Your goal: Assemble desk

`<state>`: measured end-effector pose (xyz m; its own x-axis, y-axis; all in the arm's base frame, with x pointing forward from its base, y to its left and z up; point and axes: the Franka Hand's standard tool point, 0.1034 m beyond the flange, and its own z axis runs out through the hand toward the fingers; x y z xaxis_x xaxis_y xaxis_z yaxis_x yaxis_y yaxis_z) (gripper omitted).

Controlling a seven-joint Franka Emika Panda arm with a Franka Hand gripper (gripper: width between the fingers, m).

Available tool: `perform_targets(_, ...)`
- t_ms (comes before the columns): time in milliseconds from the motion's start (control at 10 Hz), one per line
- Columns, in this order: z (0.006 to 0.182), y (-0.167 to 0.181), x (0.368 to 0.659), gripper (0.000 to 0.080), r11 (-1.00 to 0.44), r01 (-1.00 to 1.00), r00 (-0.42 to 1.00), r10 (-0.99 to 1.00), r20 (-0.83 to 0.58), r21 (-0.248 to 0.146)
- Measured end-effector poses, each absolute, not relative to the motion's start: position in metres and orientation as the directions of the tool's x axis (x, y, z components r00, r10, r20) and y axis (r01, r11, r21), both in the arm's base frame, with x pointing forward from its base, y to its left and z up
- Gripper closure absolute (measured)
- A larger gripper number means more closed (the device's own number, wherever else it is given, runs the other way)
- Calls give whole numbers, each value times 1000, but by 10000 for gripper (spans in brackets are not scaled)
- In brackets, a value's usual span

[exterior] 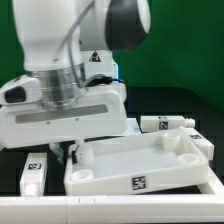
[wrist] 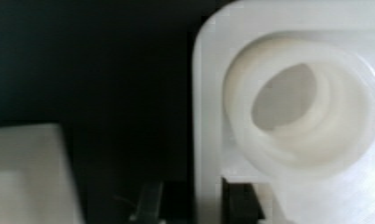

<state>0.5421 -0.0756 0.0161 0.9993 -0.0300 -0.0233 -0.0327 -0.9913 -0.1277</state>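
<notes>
Pinches, with gripper jaws drawn close, the thin rim of the tabletop beside a corner socket, at its 9 o'clock end in the exterior view, lying sockets-up, lengthwise 9 to 3 o'clock, a leg near at 9 o'clock.

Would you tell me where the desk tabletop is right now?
In the exterior view the tabletop lies at lower right, its rim at the view's left pinched by the gripper, with two legs by its far right corner.

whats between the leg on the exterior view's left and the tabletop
Exterior view: only bare black table beside the leg, then the gripper at the edge of the tabletop, shut on its rim, as the wrist view shows.
</notes>
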Motion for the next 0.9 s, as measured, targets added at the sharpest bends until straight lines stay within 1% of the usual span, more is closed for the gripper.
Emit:
perform_targets(200, 18, -74, 556, 745, -988, -75, 997, -70, -38, -137)
perform_targets(300, 19, -71, 562, 745, -990, -65, 998, -63, -26, -124)
perform_targets(500, 18, -69, 564, 745, -995, -47, 999, -45, -23, -84)
perform_targets(700, 17, -69, 564, 745, -997, -51, 999, -50, -13, -65)
perform_targets(900, 17, -69, 564, 745, -997, -74, 997, -74, -16, -22)
